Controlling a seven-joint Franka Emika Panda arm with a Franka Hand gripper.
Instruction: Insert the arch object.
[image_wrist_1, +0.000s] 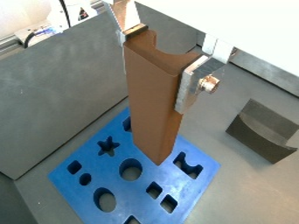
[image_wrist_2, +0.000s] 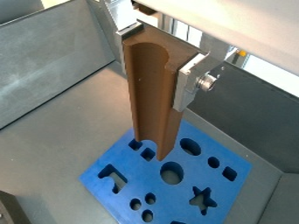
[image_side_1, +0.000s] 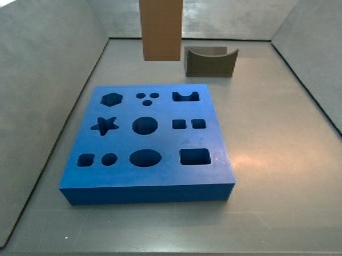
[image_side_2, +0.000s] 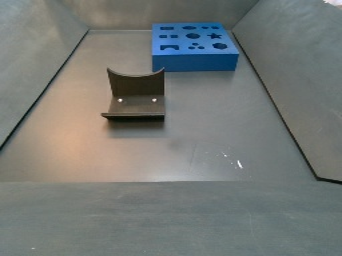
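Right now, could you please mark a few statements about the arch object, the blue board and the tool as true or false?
1. The tool is shut on the arch object, holding it upright above the blue board. True.
2. The arch object already sits in a hole of the board. False: in a side view its lower end hangs clear above the floor behind the blue board.
3. The dark curved piece stands on the floor, off the board. True.
4. The board has a star-shaped hole. True.
5. The board's holes are all filled. False: every visible hole is empty.
6. The dark curved piece rests on the board. False: in a side view it stands apart from the board.
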